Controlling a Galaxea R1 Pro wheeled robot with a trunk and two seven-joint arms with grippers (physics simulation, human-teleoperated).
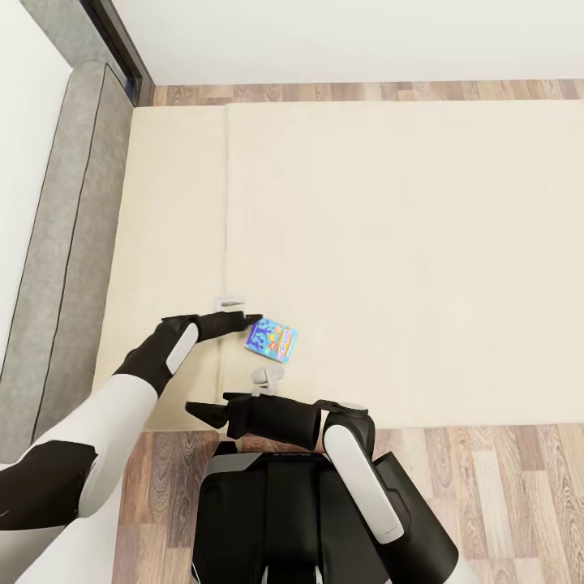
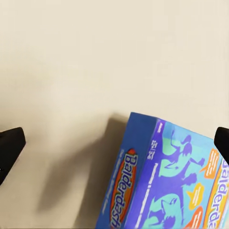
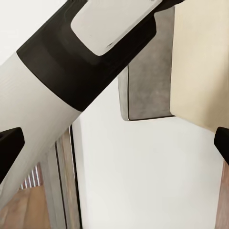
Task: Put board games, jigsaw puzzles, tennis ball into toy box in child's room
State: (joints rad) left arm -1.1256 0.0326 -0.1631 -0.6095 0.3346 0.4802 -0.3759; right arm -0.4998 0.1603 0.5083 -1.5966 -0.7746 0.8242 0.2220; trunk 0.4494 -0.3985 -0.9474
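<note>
Our left gripper [image 1: 243, 350] had its two dark fingers [image 1: 230, 301] spread wide apart by the blue board game [image 1: 272, 340], neither visibly touching the box. In the left wrist view the dark fingertips sat at opposite margins, with the blue board game [image 2: 167, 181] between them, nearer one tip, tilted and throwing a shadow on the mattress. From those fingers our left wrist ran back as a black cuff, then a white forearm angled down toward our shoulder, so the arm reached out over the near part of the bed [image 1: 389, 243].

Our right gripper [image 1: 195, 408] pointed leftward across our trunk, held just off the near edge of the bed, with the forearm folded at the elbow close to our body. Its dark tips stood at opposite margins of the right wrist view, parted and holding nothing; between them we saw our left arm [image 3: 57, 81], the grey headboard [image 3: 150, 81] and a corner of mattress.

The blue board game lay close to the bed's near edge, just right of the seam between the two mattress parts. Beyond it the mattress stretched bare to the far edge and to the right. The headboard [image 1: 69, 243] closed the left side, and wood floor [image 1: 503, 487] ran along the near edge.
</note>
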